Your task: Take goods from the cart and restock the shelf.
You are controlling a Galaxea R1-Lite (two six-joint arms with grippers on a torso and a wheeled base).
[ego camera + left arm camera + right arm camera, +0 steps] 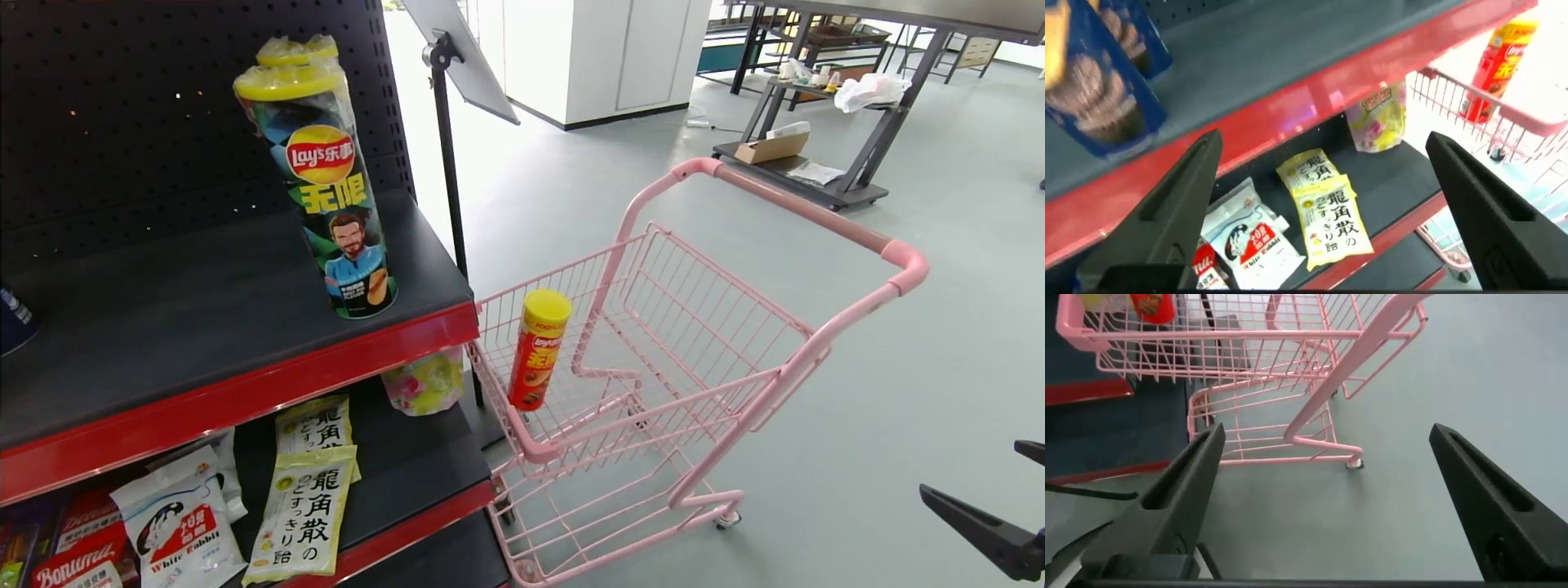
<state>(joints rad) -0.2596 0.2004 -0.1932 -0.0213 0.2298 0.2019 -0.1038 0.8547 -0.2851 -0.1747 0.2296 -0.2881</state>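
A pink shopping cart (804, 208) stands to the right of the shelf (245, 384), and a red chip can with a yellow lid (537, 351) stands upright in the basket's corner nearest the shelf. On the top shelf board are tall green chip cans (331, 196). My right gripper (969, 465) is open and empty, low at the right, apart from the cart. Its wrist view looks between the fingers (1167, 514) at the cart's lower rack (1282, 433). My left gripper (1323, 137) is open and empty before the shelf's red edge; the can (1498, 57) shows beyond.
Candy bags (306, 506) and a white bag (184, 523) lie on the lower shelf, a yellow pouch (420, 380) at its end. Blue boxes (1094, 90) stand on the upper board. A stand with a tilted panel (445, 163) rises behind the cart. Open grey floor lies to the right.
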